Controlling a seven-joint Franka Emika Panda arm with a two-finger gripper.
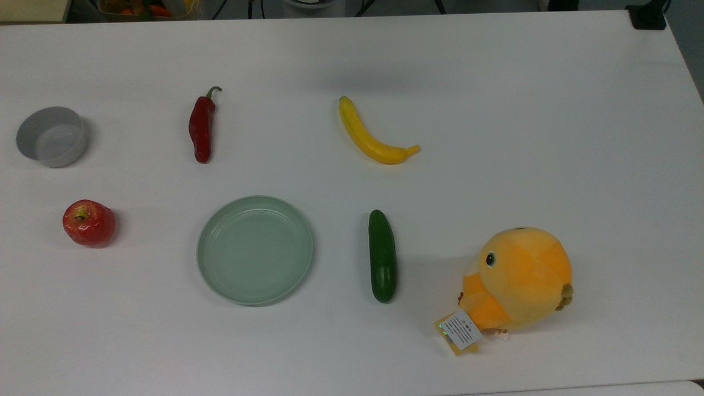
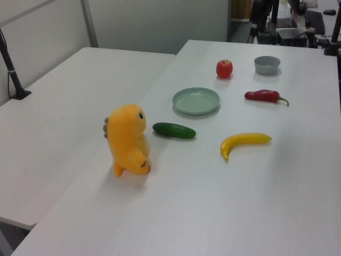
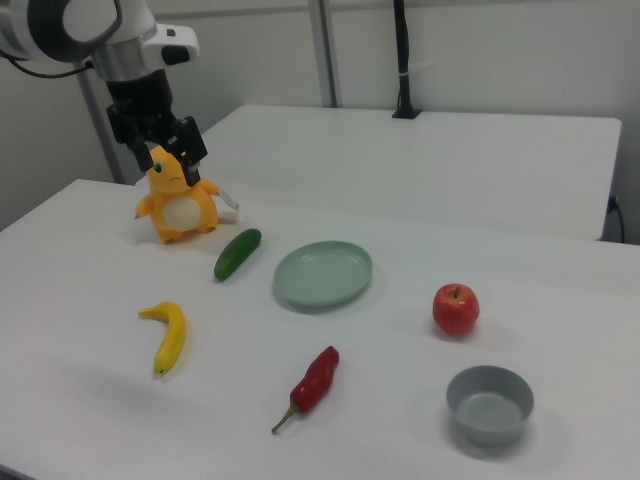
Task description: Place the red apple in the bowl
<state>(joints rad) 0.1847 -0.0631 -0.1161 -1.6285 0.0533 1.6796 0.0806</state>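
Observation:
The red apple (image 1: 88,223) (image 2: 224,69) (image 3: 456,308) stands upright on the white table, near the top view's left edge. The empty light-grey bowl (image 1: 55,157) (image 2: 267,66) (image 3: 490,430) sits a short way from it, above it in the top view and in front of it in the right view. My gripper (image 3: 166,152) hangs open and empty at the right view's upper left, high above the table in front of the orange plush toy (image 3: 178,203), far from apple and bowl.
A pale-green plate (image 1: 254,291), red chili pepper (image 1: 200,129), banana (image 1: 369,140) and cucumber (image 1: 382,256) lie across the middle of the table. The orange plush toy (image 1: 517,280) stands at the top view's lower right. A second white table (image 2: 69,101) adjoins.

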